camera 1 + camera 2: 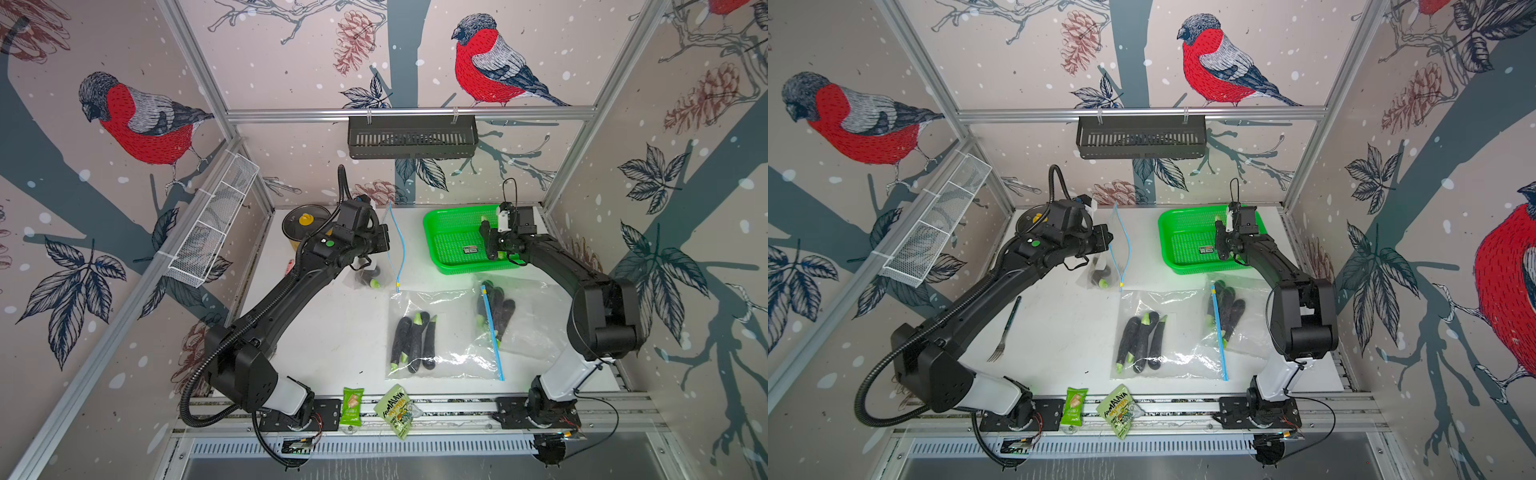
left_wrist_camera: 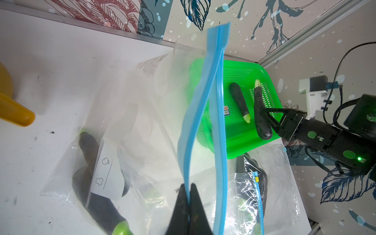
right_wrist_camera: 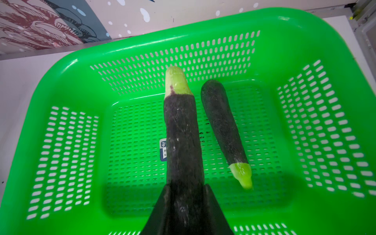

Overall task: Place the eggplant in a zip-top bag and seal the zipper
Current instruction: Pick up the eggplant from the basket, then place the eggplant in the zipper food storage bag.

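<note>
Right gripper: jaws clamped on the dark body of an eggplant, around its middle, with the green stem end pointing away from the gripper. We saw it over the green basket at the back right of the table. We could not tell whether it had cleared the basket floor. A second eggplant lay on the basket floor just beside it, stem the opposite way, the two apart.

Left gripper: jaws pinched fully together on one lip of the blue zipper strip of a zip bag, held upright to the left of the basket. The mouth gaped, with the other lip bowed away. Dark eggplants already sat in the bag's bottom, which rested on the table.

In both top views we noted a clear bag lying flat mid-table with eggplants inside, and another bag beside it near the right arm, also with eggplants inside. Also logged: a yellow-lidded pot at the back left, a fork, and two snack packets on the front rail.
</note>
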Action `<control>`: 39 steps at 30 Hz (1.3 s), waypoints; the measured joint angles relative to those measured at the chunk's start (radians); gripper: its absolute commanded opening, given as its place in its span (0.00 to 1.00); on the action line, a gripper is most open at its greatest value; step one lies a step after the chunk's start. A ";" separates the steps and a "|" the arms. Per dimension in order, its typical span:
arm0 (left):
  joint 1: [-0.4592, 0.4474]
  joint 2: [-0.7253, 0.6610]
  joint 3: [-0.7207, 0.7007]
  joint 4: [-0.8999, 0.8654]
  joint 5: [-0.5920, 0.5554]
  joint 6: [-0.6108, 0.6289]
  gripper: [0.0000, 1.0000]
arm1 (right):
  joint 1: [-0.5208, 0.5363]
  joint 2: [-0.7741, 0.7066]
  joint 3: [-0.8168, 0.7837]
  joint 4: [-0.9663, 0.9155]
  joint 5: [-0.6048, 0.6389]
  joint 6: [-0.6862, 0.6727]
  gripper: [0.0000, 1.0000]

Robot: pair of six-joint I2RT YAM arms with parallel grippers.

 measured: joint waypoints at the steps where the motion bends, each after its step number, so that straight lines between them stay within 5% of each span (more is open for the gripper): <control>1: 0.000 -0.002 -0.001 0.000 0.000 0.000 0.00 | 0.001 -0.004 -0.004 0.000 -0.004 0.000 0.21; 11: 0.001 -0.010 -0.018 0.011 0.012 -0.004 0.00 | -0.012 -0.033 -0.050 0.062 -0.124 0.016 0.19; 21: 0.001 -0.002 -0.006 0.021 0.018 -0.008 0.00 | 0.050 -0.274 -0.135 0.187 -0.304 0.046 0.18; 30: 0.001 0.002 0.001 0.020 0.018 -0.008 0.00 | 0.269 -0.395 -0.182 0.339 -0.412 0.135 0.18; 39: 0.001 0.000 0.001 0.020 0.018 -0.011 0.00 | 0.473 -0.325 -0.186 0.533 -0.354 0.304 0.19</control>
